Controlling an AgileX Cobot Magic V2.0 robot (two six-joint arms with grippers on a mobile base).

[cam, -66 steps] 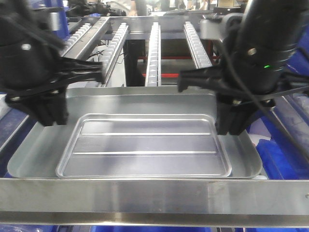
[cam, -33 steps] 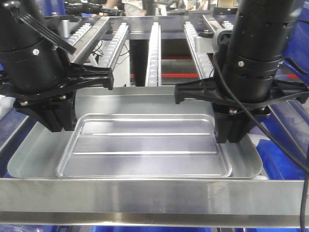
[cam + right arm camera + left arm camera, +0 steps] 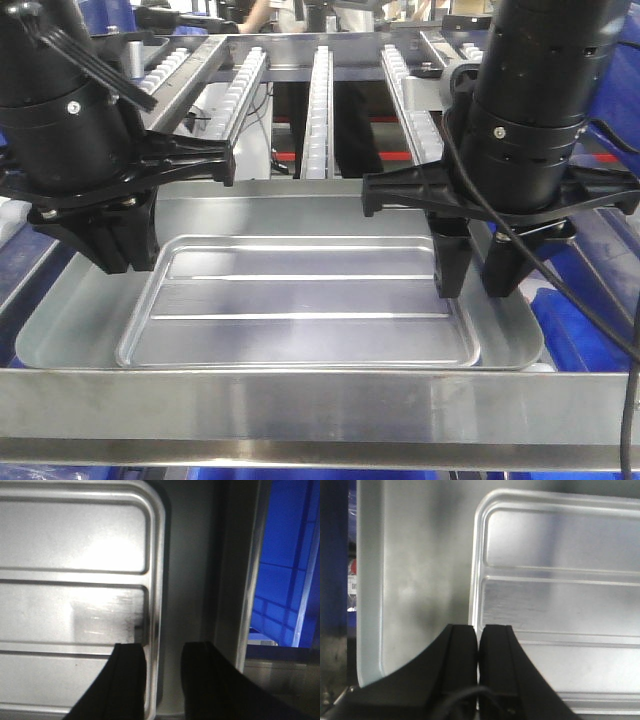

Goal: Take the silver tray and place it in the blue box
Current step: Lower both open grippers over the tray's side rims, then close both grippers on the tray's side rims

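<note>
Since the left gripper (image 3: 479,632) is pinched together and the right gripper (image 3: 476,288) spread over the rim of the tray (image 3: 300,300), it might tip.

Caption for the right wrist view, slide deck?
Right gripper, open, straddling the silver tray's rim above the larger tray.

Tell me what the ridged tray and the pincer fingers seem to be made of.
Tray: thin pressed metal, likely steel or aluminium; bright brushed sheen, stamped ridges. Fingers: matte black with no glare, probably moulded plastic, though coated metal is possible.
</note>
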